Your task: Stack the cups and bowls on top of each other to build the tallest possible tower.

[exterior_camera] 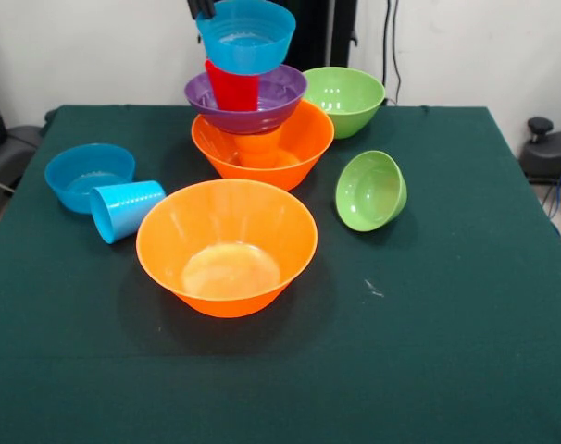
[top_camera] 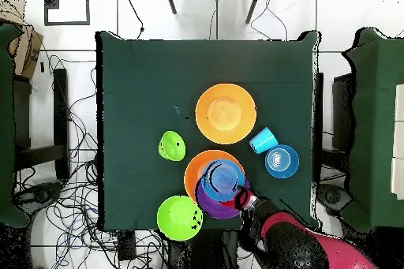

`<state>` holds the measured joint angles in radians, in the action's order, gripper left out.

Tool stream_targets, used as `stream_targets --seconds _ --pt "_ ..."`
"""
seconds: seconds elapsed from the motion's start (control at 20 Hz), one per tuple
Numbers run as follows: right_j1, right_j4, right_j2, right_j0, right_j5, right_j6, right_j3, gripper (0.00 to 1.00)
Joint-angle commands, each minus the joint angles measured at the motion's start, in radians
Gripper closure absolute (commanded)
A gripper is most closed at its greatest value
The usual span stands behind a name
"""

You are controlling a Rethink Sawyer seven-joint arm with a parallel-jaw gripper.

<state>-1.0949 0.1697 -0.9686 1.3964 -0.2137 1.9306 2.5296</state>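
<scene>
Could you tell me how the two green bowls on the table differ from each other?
The large green bowl stands upright, while the small green bowl is tipped on its side, its opening facing the camera. The large one sits beside the tower; the small one lies apart on the cloth. Both are glossy, round and empty.

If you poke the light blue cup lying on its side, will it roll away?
Probably. The light blue cup lies on its side, so it may roll, likely curving since it tapers. It looks like light plastic and rests near the small blue bowl, which might stop it.
</scene>
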Motion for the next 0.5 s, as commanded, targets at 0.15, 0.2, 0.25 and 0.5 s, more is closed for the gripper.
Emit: stream_targets --seconds 0.15,0.2,0.25,0.5 --pt "0.073 0.098 0.079 -0.072 0.058 0.037 -0.084 1.00" --pt "0.070 0.098 0.075 -0.069 0.060 0.038 -0.078 1.00" --pt "0.069 0.101 0.075 -0.067 0.062 0.039 -0.076 1.00" --pt "0.048 0.091 0.048 -0.049 0.054 0.042 -0.058 1.00"
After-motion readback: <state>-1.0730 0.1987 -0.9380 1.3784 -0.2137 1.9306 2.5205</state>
